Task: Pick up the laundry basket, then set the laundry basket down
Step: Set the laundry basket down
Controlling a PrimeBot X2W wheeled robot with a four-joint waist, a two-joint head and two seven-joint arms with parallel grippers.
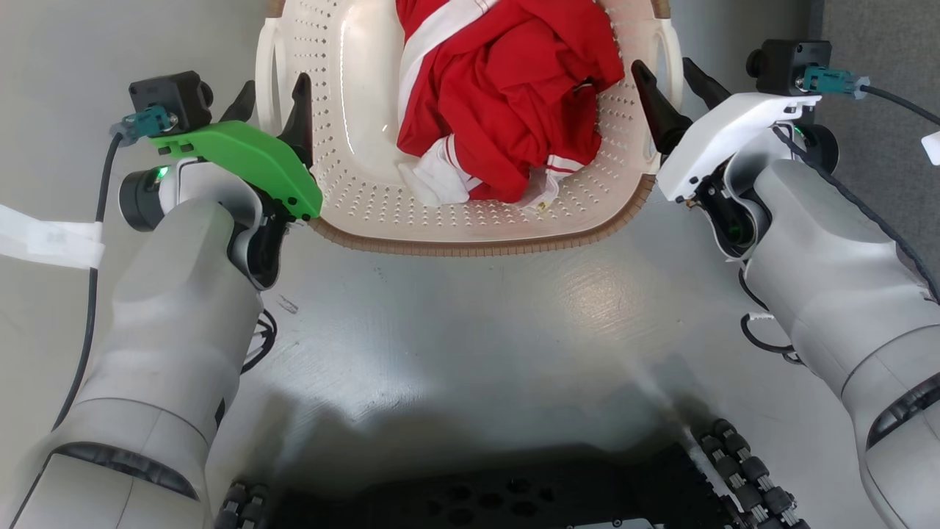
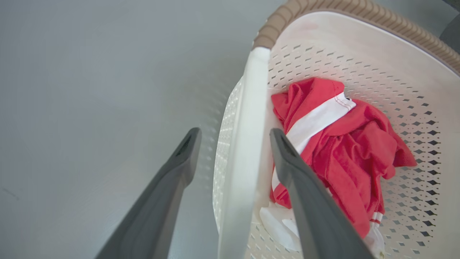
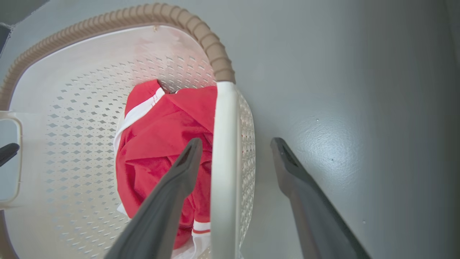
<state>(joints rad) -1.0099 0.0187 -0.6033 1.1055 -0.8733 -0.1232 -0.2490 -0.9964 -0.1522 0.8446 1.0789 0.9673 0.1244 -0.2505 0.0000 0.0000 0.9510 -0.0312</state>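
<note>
Laundry basket [image 1: 352, 110]: cream-white perforated plastic, rounded-rectangular, brown woven-look rim, standing on the glossy grey floor [image 1: 470, 330] straight ahead of the robot, its near rim towards the dark wheeled base [image 1: 477, 499]. Far left, a strip of white tape [image 1: 48, 242] is attached to the left arm's cable. Left hand [image 1: 275, 84], under a green wrist cover: two long dark fingers spread apart, one outside and one inside the basket, straddling the white left loop handle [image 1: 266, 73]; the left wrist view shows the left hand [image 2: 235, 132] with a clear gap on both sides of that handle [image 2: 248, 144], nothing pinched. Contents, centre: one crumpled red garment with white stripes [image 1: 507, 81], heaped against the basket's right half. Right hand [image 1: 663, 66], under a white wrist cover: fingers likewise spread, straddling the white right loop handle [image 1: 672, 51]; the right wrist view shows the right hand [image 3: 236, 140] with one finger inside over the garment, the other outside above the floor, the handle [image 3: 223, 144] between them, unclamped.
</note>
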